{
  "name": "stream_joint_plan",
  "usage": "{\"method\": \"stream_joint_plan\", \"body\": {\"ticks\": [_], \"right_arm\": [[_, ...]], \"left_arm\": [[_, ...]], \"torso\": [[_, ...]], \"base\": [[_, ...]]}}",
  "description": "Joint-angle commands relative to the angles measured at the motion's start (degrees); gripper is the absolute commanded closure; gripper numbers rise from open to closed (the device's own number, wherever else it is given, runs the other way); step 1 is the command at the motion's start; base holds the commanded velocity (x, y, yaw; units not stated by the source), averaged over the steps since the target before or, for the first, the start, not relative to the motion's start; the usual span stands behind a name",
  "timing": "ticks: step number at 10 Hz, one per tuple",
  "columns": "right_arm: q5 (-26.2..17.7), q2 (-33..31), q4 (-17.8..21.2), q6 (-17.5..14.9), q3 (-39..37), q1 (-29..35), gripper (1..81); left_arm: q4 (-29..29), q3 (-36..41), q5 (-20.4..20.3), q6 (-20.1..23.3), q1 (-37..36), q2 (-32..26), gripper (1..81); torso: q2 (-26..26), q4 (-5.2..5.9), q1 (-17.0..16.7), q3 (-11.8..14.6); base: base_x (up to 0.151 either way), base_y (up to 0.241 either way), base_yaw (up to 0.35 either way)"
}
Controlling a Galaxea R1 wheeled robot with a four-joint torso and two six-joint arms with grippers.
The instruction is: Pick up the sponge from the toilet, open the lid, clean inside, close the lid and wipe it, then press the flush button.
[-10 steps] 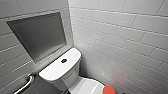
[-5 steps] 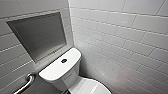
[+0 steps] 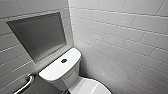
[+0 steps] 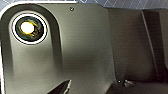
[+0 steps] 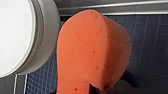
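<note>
Head view looked down on the toilet [image 3: 65,80], which stood in the corner of a room with white-tiled walls [image 3: 125,42]. Its flat tank top [image 3: 53,70] was bare except for the flush button [image 3: 64,60], a small dark round button in the middle. In front of the tank the lid [image 3: 92,87] lay down over the bowl, and only its rear part was visible at the picture's lower edge. A recessed grey niche [image 3: 37,37] was set into the wall above the tank, and a metal grab bar [image 3: 27,83] was fixed to the wall beside it.

Right wrist view showed the sponge [image 5: 87,50] large and close. It was orange-red, bent into a rounded hump, and pinched at its base by the dark right claw [image 5: 105,88], which was closed on it. The sponge hung just beside the toilet's curved white side, over a floor of small dark blue tiles [image 5: 147,37]. A pale strip ran along the foot of the wall beyond.

Left wrist view did not show whether the left claw was open or closed.
</note>
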Motion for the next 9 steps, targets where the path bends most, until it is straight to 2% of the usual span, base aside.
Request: {"method": "stream_joint_plan", "body": {"ticks": [1,3,5,7,9], "right_arm": [[-1.2,-2.4,-3.6,-0.2,-1.7,-3.3,81.1],[-1.1,-2.3,-9.0,-0.2,-1.2,-7.2,81.1],[-1.7,-0.8,-9.9,-0.3,-2.2,-9.3,81.1],[-1.2,0.7,-9.1,-1.0,-2.9,-12.1,81.1],[-1.1,2.1,-11.0,-1.3,-4.7,-13.3,81.1]], "left_arm": [[-2.9,10.1,3.7,-0.3,-3.0,-6.5,1.0],[-4.4,17.8,3.7,-0.3,-4.6,-11.0,1.0],[-5.3,21.6,3.7,-0.2,-6.0,-13.5,1.0],[-6.3,25.7,4.1,-0.3,-8.0,-15.9,1.0],[-6.9,32.4,4.0,-0.2,-9.8,-20.1,1.0]], "torso": [[0.0,0.00,0.0,0.0],[0.0,0.00,0.0,0.0],[0.0,0.00,0.0,0.0],[0.0,0.00,0.0,0.0],[0.0,0.00,0.0,0.0]], "base": [[0.000,0.000,0.000],[0.000,0.000,0.000],[0.000,0.000,0.000],[0.000,0.000,0.000],[0.000,0.000,0.000]]}}
